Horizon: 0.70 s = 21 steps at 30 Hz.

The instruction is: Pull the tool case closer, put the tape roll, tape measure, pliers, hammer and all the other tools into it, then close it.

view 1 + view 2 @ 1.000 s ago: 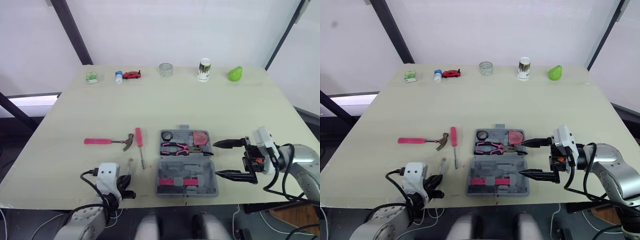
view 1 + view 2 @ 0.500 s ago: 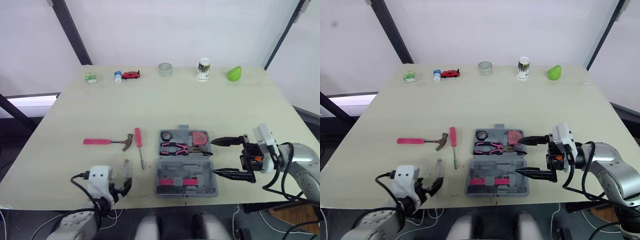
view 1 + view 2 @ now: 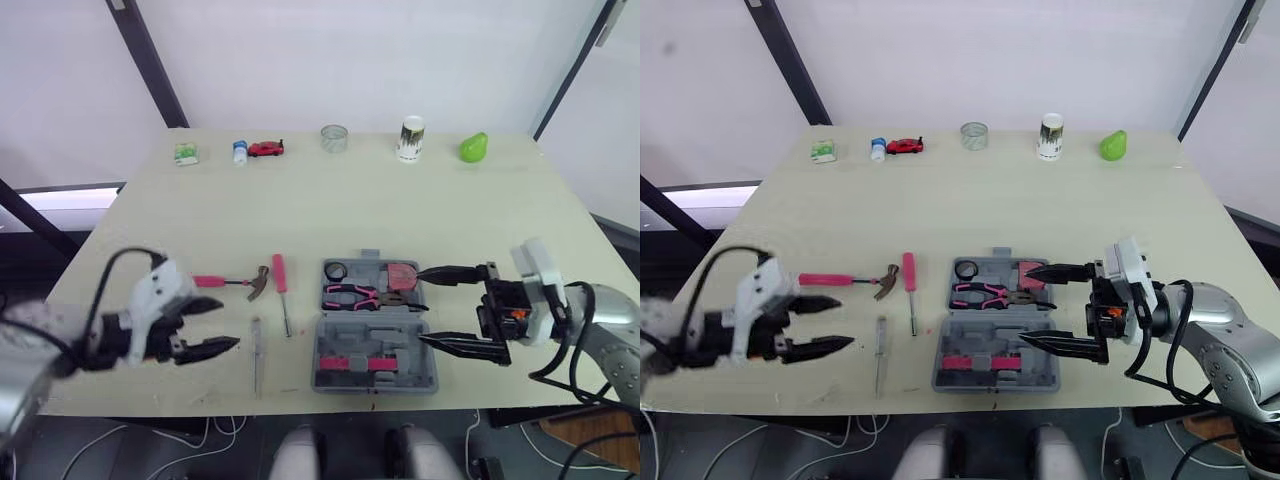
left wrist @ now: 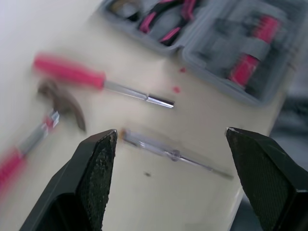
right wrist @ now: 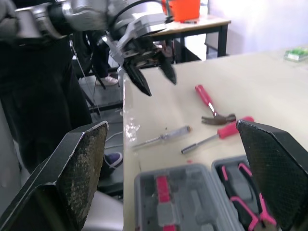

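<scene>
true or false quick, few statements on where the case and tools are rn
1. The tool case lies open. True.
2. The pliers lie outside the case. False: they sit inside it.
3. The hammer lies on the table, outside the case. True.
4. The left tool is shut on the pink screwdriver. False: it is open and holds nothing; the screwdriver lies on the table.
</scene>
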Each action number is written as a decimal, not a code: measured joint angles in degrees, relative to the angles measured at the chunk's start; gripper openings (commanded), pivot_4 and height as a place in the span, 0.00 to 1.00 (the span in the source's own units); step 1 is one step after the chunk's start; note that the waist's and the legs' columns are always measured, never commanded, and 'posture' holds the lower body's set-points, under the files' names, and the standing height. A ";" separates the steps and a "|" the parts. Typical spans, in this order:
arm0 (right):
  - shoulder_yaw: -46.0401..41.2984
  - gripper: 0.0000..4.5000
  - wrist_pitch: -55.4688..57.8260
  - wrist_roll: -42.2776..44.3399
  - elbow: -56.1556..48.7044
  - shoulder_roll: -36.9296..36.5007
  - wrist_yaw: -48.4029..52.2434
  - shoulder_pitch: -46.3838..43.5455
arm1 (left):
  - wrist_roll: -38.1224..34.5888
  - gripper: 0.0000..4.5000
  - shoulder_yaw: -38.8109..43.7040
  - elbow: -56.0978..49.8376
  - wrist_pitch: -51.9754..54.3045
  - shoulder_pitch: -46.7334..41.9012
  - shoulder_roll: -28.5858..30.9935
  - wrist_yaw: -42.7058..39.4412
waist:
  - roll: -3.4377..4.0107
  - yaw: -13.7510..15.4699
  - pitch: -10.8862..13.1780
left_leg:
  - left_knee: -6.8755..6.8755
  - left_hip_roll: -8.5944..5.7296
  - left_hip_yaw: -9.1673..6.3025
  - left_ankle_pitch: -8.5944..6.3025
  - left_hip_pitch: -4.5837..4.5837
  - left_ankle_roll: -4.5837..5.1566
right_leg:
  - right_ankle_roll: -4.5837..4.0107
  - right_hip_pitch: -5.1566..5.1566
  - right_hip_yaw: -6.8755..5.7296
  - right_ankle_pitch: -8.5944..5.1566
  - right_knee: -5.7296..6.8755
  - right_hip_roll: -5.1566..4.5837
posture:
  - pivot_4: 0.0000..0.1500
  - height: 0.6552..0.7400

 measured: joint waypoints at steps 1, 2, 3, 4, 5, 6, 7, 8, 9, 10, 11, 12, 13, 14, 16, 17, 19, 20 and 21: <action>-0.05 1.00 0.09 0.12 -0.10 -0.01 -0.21 -0.08 | 1.02 0.85 -2.04 1.83 -2.36 -2.14 0.38 -2.33 | 0.02 -0.02 0.01 | -0.01 0.00 0.02 0.00 -0.02 0.00 | 0.00 -0.02 0.00 0.00 0.00 0.00 | 1.00 1.00; -0.36 1.00 0.26 0.48 -0.30 -0.10 -0.64 -0.04 | 3.45 0.85 -6.70 6.43 -8.10 -7.15 0.83 -7.84 | 0.02 -0.04 0.02 | -0.01 0.00 0.02 0.00 -0.08 0.00 | 0.00 -0.07 0.00 0.00 -0.02 0.03 | 1.00 1.00; -0.43 1.00 0.50 0.63 -0.41 -0.14 -1.10 -0.03 | 5.84 0.85 -11.84 11.23 -14.39 -11.98 1.07 -12.21 | 0.01 0.00 0.02 | -0.02 0.01 0.02 0.00 -0.10 0.00 | 0.00 -0.10 0.00 0.00 -0.01 0.06 | 1.00 1.00; -0.55 1.00 0.60 0.66 -0.56 -0.25 -1.29 0.31 | 7.20 0.85 -17.19 14.87 -19.76 -16.15 1.74 -14.02 | 0.01 -0.01 0.02 | -0.02 0.02 0.02 0.00 -0.16 0.00 | 0.01 -0.15 0.01 0.00 -0.01 0.10 | 1.00 1.00; -0.73 1.00 0.60 0.69 -0.70 -0.31 -1.30 0.70 | 7.66 0.85 -19.91 16.48 -22.31 -18.29 1.99 -14.30 | 0.00 0.06 0.02 | -0.01 0.02 -0.01 0.00 -0.23 0.00 | 0.03 -0.20 0.04 0.02 0.01 0.14 | 1.00 1.00; -0.59 1.00 0.71 0.66 -0.69 -0.38 -1.34 0.83 | 8.72 0.85 -24.55 19.42 -26.93 -21.72 2.52 -14.48 | 0.00 0.14 0.02 | 0.01 0.02 -0.03 0.00 -0.25 0.01 | 0.04 -0.21 0.03 0.02 0.03 0.16 | 1.00 1.00; -0.83 1.00 0.72 0.65 -0.79 -0.57 -1.34 1.27 | 9.43 0.85 -30.08 22.50 -31.79 -25.97 2.75 -14.62 | 0.00 0.23 0.01 | 0.07 0.03 -0.08 0.01 -0.44 0.01 | 0.18 -0.37 0.05 0.10 0.10 0.19 | 1.00 1.00; -0.80 1.00 0.76 0.65 -0.95 -0.57 -1.37 1.30 | 10.00 0.85 -34.91 25.29 -36.13 -29.76 2.79 -14.67 | 0.00 0.41 0.01 | 0.15 0.03 -0.12 0.01 -0.65 0.01 | 0.21 -0.58 0.04 0.12 0.12 0.24 | 1.00 1.00; -0.83 1.00 0.80 0.65 -1.10 -0.59 -1.38 1.41 | 10.81 0.85 -38.93 27.81 -40.12 -32.70 2.58 -14.73 | 0.00 0.45 0.01 | 0.20 0.03 -0.13 0.02 -0.87 0.02 | 0.24 -0.78 0.05 0.15 0.15 0.25 | 1.00 1.00; -1.02 1.00 0.89 0.63 -1.10 -0.67 -1.39 1.84 | 12.69 0.85 -44.66 32.61 -45.89 -37.63 0.83 -14.81 | 0.01 0.77 0.00 | 0.24 0.03 -0.12 0.02 -0.85 0.02 | 0.25 -0.75 0.05 0.15 0.17 0.25 | 1.00 1.00; -0.94 1.00 0.92 0.62 -1.13 -0.66 -1.42 1.80 | 13.44 0.85 -46.13 34.09 -47.87 -38.97 0.09 -14.81 | 0.01 0.95 0.00 | 0.24 0.02 -0.12 0.02 -0.85 0.02 | 0.25 -0.75 0.05 0.15 0.16 0.25 | 1.00 1.00; -1.13 1.00 0.92 0.62 -1.30 -0.77 -1.42 2.10 | 14.65 0.85 -49.07 36.63 -51.64 -41.15 -1.38 -14.84 | 0.01 1.07 0.01 | 0.25 0.03 -0.12 0.02 -0.88 0.02 | 0.25 -0.76 0.05 0.15 0.14 0.26 | 1.00 1.00; -1.12 1.00 0.94 0.60 -1.36 -0.81 -1.44 2.07 | 15.57 0.85 -50.70 38.31 -53.76 -42.19 -2.24 -14.84 | 0.00 1.14 0.00 | 0.28 0.02 -0.12 0.02 -0.88 0.02 | 0.25 -0.74 0.05 0.15 0.15 0.25 | 1.00 1.00; -1.13 1.00 0.94 0.60 -1.45 -0.81 -1.44 2.06 | 16.11 0.85 -51.85 39.18 -55.37 -42.42 -2.70 -14.84 | -0.02 1.10 0.02 | 0.28 0.02 -0.11 0.02 -0.90 0.02 | 0.26 -0.75 0.06 0.15 0.12 0.26 | 1.00 1.00; -1.67 1.00 0.94 0.56 -1.54 -1.10 -1.56 2.82 | 18.29 0.85 -55.49 43.53 -60.37 -45.02 -5.23 -14.89 | -0.02 1.14 0.01 | 0.30 0.01 -0.09 0.02 -0.88 0.02 | 0.27 -0.73 0.07 0.15 0.14 0.24 | 1.00 1.00; -1.94 1.00 0.97 0.54 -2.16 -1.17 -2.34 3.65 | 21.83 0.85 -61.53 51.67 -71.06 -48.96 -11.53 -14.92 | -0.04 1.22 0.01 | 0.39 0.02 -0.13 0.02 -0.95 0.02 | 0.35 -0.72 0.07 0.20 0.13 0.24 | 1.00 1.00; -2.18 1.00 0.98 0.53 -2.23 -1.32 -2.52 4.17 | 22.59 0.85 -62.38 54.05 -73.14 -49.84 -13.00 -14.96 | -0.07 1.12 0.03 | 0.40 0.02 -0.13 0.02 -0.94 0.02 | 0.36 -0.72 0.07 0.20 0.14 0.24 | 1.00 1.00; -2.33 1.00 1.00 0.54 -2.33 -1.46 -2.64 4.60 | 23.46 0.85 -62.46 56.62 -75.02 -51.02 -14.79 -14.97 | -0.07 1.14 0.03 | 0.41 0.01 -0.15 0.02 -0.94 0.02 | 0.36 -0.72 0.06 0.21 0.15 0.25 | 1.00 1.00; -2.50 1.00 1.01 0.54 -2.63 -1.52 -2.96 4.96 | 25.14 0.85 -62.05 60.17 -77.78 -52.32 -17.75 -14.98 | -0.07 1.21 0.02 | 0.44 0.01 -0.16 0.02 -0.94 0.03 | 0.36 -0.70 0.05 0.21 0.16 0.25 | 1.00 1.00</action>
